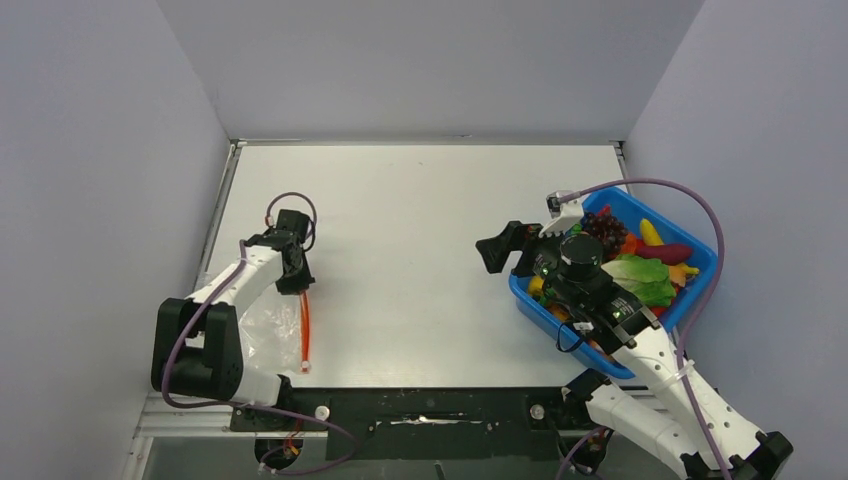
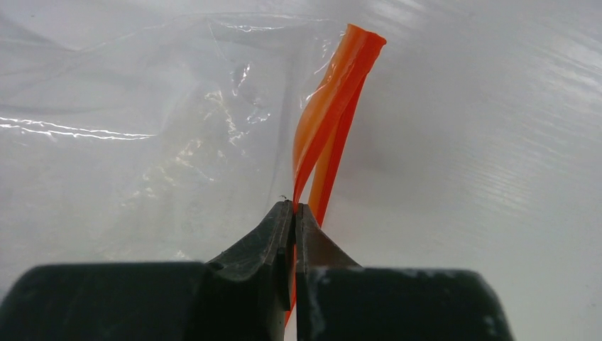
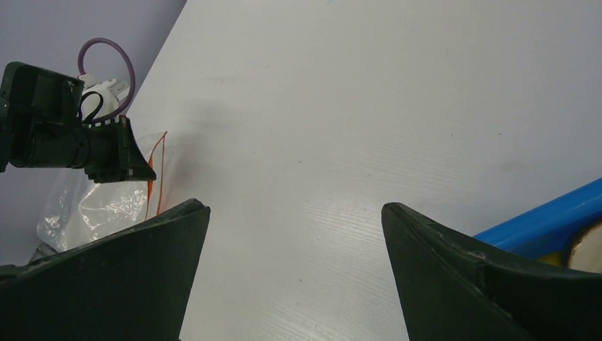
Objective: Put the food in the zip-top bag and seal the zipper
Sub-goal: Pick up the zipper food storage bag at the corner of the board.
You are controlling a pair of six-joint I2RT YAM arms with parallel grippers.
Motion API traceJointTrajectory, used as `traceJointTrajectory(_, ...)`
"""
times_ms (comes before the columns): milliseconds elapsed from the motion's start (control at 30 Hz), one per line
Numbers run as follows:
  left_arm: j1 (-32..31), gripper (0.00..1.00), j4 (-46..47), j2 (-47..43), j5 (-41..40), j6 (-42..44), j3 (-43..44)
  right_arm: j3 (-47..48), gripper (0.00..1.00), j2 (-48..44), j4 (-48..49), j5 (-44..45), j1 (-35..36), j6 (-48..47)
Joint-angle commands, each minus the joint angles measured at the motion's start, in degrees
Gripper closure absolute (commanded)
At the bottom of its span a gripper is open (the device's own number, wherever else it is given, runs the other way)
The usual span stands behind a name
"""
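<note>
The clear zip-top bag [image 1: 262, 335] lies flat at the table's near left, its orange-red zipper [image 1: 305, 330] running along its right edge. My left gripper [image 1: 299, 284] is shut on the far end of the zipper; in the left wrist view the jaws [image 2: 294, 206] pinch one orange strip [image 2: 334, 106] while the crinkly bag [image 2: 177, 142] spreads to the left. The food [image 1: 640, 270], with green lettuce, dark grapes [image 1: 605, 230] and yellow and red pieces, sits in the blue bin. My right gripper [image 1: 503, 251] hovers open and empty just left of the bin, over bare table [image 3: 294, 206].
The blue bin [image 1: 530, 300] stands at the right, against the right wall; its edge shows in the right wrist view [image 3: 546, 220]. Grey walls close the table on three sides. My right arm reaches across the bin's near half. White tabletop [image 1: 420, 220] spans the space between the two grippers.
</note>
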Motion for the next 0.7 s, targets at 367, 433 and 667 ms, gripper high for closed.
traceJointTrajectory(367,-3.43,1.0,7.9,-11.67,28.7,-2.78,5.15,0.63,0.04,5.86,3.69,-2.31,0.29,9.16)
traceJointTrajectory(433,-3.67,1.0,9.26,-13.41,31.74,-4.09,5.55,0.48,0.09,7.24,5.79,-4.97,0.47,10.52)
traceJointTrajectory(667,-4.71,1.0,14.69,-16.98,41.03,-9.08,6.51,1.54,0.36,12.54,11.54,-7.18,4.26,14.17)
